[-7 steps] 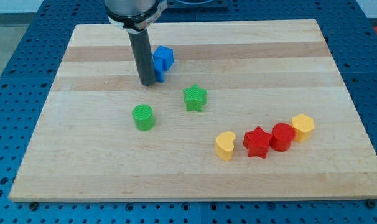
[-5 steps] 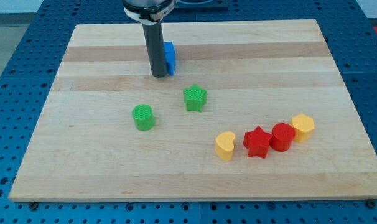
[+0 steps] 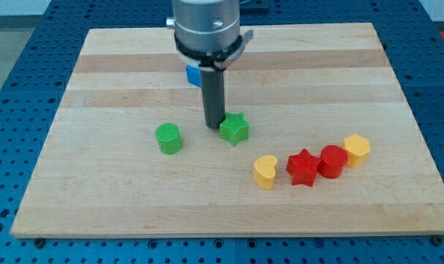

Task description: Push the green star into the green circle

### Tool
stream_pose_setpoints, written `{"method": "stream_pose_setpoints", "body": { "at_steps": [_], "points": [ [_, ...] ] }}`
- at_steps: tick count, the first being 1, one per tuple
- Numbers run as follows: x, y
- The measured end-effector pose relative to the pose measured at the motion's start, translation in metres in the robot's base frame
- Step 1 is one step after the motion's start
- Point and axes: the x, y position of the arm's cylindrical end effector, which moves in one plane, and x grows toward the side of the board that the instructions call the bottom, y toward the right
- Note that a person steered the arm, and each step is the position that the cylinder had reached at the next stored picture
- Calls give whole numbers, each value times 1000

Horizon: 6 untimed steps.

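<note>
The green star (image 3: 236,129) lies near the board's middle. The green circle (image 3: 168,138) stands to its left, about a hand's width away. My tip (image 3: 214,126) is down on the board right at the star's left side, touching or nearly touching it, between the star and the circle. The rod and the arm's end above it hide most of a blue block (image 3: 193,74) further up the view.
A row of blocks lies at the lower right: a yellow heart (image 3: 265,171), a red star (image 3: 303,167), a red cylinder (image 3: 332,161) and a yellow block (image 3: 356,149). The wooden board (image 3: 97,198) ends on all sides in a blue perforated table.
My tip has moved right and down the view, from beside the blue block to the green star's left side. The star has shifted slightly right and down.
</note>
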Motion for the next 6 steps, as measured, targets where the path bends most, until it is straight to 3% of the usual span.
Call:
{"method": "stream_pose_setpoints", "body": {
  "at_steps": [1, 3, 6],
  "points": [
    [-16, 43],
    [36, 55],
    [20, 63]
  ]
}}
